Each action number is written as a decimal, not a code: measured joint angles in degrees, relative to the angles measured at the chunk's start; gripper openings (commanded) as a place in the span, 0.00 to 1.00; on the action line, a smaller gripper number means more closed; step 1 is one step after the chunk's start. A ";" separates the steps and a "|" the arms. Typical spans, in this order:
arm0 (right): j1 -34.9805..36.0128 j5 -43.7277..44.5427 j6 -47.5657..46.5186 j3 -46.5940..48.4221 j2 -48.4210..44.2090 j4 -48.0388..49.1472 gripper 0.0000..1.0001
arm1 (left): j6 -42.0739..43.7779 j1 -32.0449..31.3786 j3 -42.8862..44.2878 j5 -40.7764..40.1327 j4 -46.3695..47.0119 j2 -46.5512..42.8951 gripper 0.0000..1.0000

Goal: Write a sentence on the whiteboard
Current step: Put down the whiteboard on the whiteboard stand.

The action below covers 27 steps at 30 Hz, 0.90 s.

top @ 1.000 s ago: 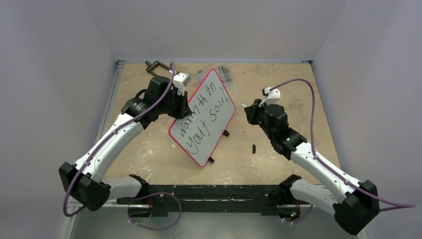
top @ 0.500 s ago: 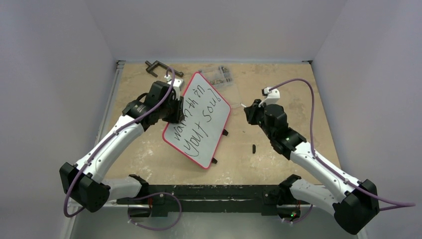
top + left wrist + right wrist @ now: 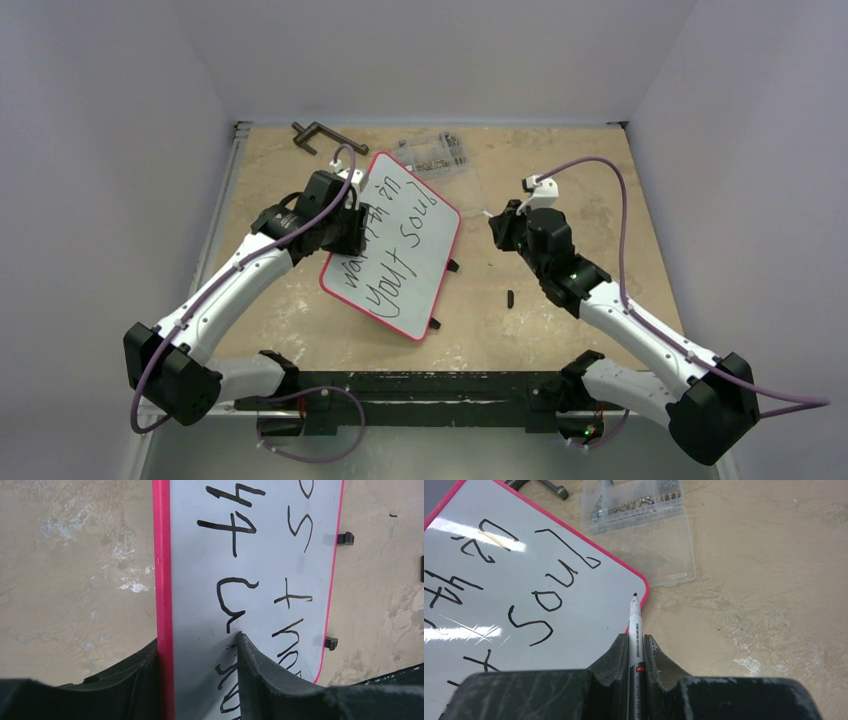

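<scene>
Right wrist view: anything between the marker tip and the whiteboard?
Nothing visible. The white marker in the right gripper points at a corner of the red-rimmed white whiteboard, and the gap between them shows no object. The clear plastic parts box lies beyond that corner, off the path.

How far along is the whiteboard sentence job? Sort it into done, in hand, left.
Done: the sentence, two black handwritten lines, fills the whiteboard. In hand: the left claw is opening at the board's red rim; the right claw holds the marker, tip off the board. Left: probably only releasing the marker.
</scene>
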 measured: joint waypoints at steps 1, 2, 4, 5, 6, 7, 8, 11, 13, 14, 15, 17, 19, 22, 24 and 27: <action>0.00 0.02 0.00 0.00 0.09 0.00 0.00 | -0.02 0.00 -0.09 -0.07 0.00 -0.07 0.46; 0.00 0.00 0.02 0.00 0.13 0.00 0.00 | -0.02 0.00 -0.15 -0.09 0.04 -0.13 0.47; 0.00 0.02 0.02 0.00 0.17 0.00 0.00 | 0.02 0.00 -0.37 -0.46 -0.07 -0.20 0.50; 0.00 0.02 0.02 0.00 0.17 0.00 0.00 | 0.11 0.00 -0.63 -0.83 -0.20 -0.20 0.51; 0.00 0.02 0.02 0.00 0.20 0.00 0.00 | 0.15 0.00 -0.92 -1.16 -0.46 -0.20 0.53; 0.00 0.04 0.02 0.00 0.22 0.00 0.00 | 0.15 0.00 -1.20 -1.64 -0.74 -0.20 0.54; 0.00 0.04 0.02 -0.02 0.24 0.00 0.00 | 0.17 0.00 -1.46 -2.21 -1.18 -0.20 0.56; 0.00 0.07 0.02 0.00 0.57 0.00 0.00 | 0.66 0.00 -2.16 -3.80 -2.19 -0.07 0.60; 0.00 0.09 0.04 0.00 0.74 0.00 0.00 | 1.09 -0.07 -2.25 -4.59 -2.86 0.09 0.60; 0.00 0.09 0.07 0.00 0.76 0.00 0.00 | 1.29 -0.13 -2.34 -4.92 -3.21 0.15 0.61; 0.00 0.09 0.11 0.00 0.81 0.00 0.00 | 1.60 -0.13 -2.47 -5.07 -3.23 0.15 0.61; 0.00 0.09 0.20 0.00 0.81 0.00 0.00 | 1.86 -0.13 -2.51 -5.22 -3.23 0.15 0.61; 0.00 0.09 0.22 0.00 0.83 0.00 0.00 | 2.12 -0.17 -2.51 -5.27 -3.23 0.15 0.62; 0.00 0.11 0.24 0.00 0.85 0.00 0.00 | 2.19 -0.17 -2.51 -5.33 -3.41 0.15 0.63; 0.00 0.11 0.24 0.00 0.87 0.00 0.00 | 2.21 -0.17 -2.51 -5.40 -3.65 0.17 0.65; 0.00 0.11 0.24 -0.02 0.87 0.00 0.00 | 2.21 -0.17 -2.49 -5.49 -4.13 0.17 0.66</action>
